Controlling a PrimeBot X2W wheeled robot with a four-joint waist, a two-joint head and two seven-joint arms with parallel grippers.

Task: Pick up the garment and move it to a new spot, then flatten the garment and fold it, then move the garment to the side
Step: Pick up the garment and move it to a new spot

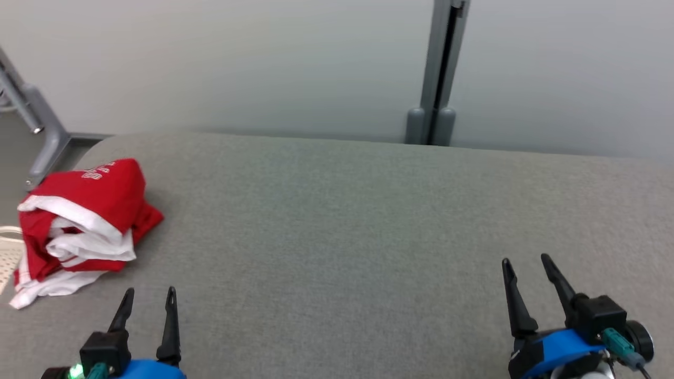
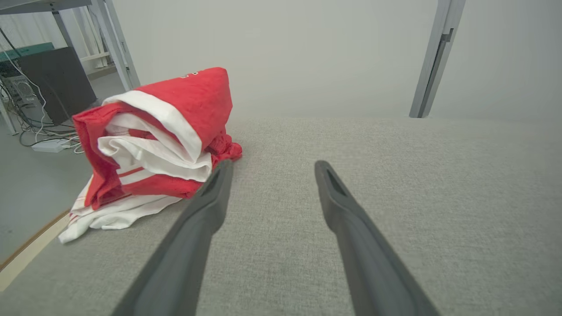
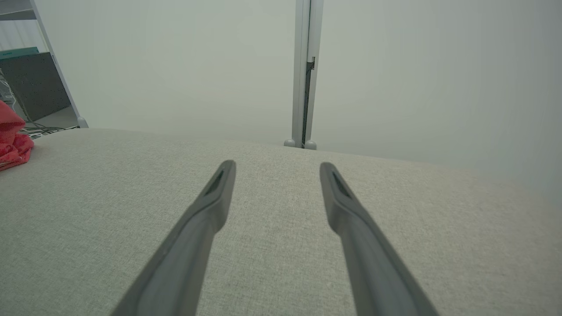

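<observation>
The garment [image 1: 84, 221] is a crumpled red and white bundle lying at the far left of the grey table [image 1: 368, 237], part of it hanging over the left edge. My left gripper [image 1: 149, 293] stands open at the lower left, just short of the bundle and a little to its right. In the left wrist view the garment [image 2: 153, 145] lies ahead and left of the open left gripper [image 2: 272, 169], with nothing between the fingers. At the lower right my right gripper [image 1: 524, 261] is open and empty, far from the cloth. A red corner of the garment [image 3: 13, 140] shows at the left edge beyond the right gripper [image 3: 276, 169].
A pale wall with a grey vertical post [image 1: 439, 73] runs behind the table's far edge. A grey metal frame leg [image 1: 37, 121] stands off the table's back left corner. Cables and a dark panel [image 2: 57, 83] sit on the floor to the left.
</observation>
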